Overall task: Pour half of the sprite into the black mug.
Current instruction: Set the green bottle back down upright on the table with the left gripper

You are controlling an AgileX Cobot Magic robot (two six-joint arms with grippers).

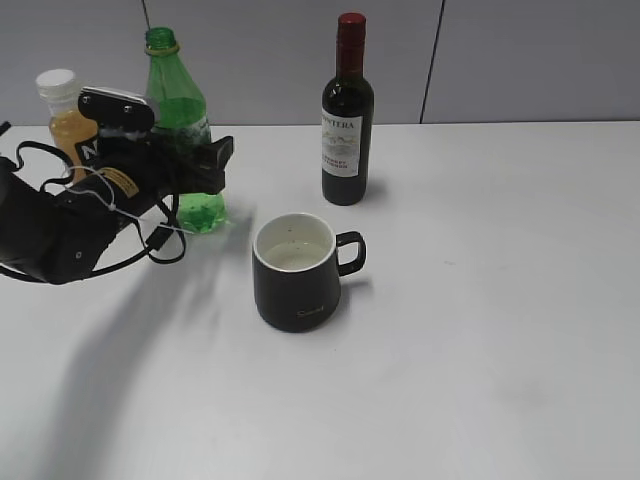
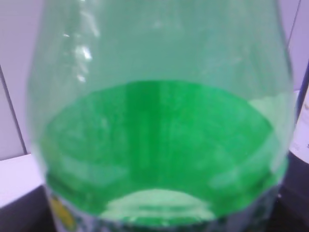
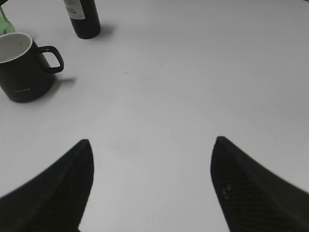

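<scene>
The sprite (image 1: 180, 105) stands upright at the back left of the table, a tall green bottle with a yellow neck ring. It fills the left wrist view (image 2: 159, 135). My left gripper (image 1: 205, 165) is open around its label part, one finger in front of the bottle. The black mug (image 1: 295, 275) stands in the middle, right of the sprite, handle to the right, with some pale liquid in its white inside. It also shows in the right wrist view (image 3: 21, 67). My right gripper (image 3: 152, 154) is open and empty over bare table, out of the exterior view.
A dark wine bottle (image 1: 347, 120) with a red top stands behind the mug and shows in the right wrist view (image 3: 83, 17). An orange juice bottle (image 1: 68, 120) with a white cap stands left of the sprite, behind my left arm. A grey wall runs behind the table.
</scene>
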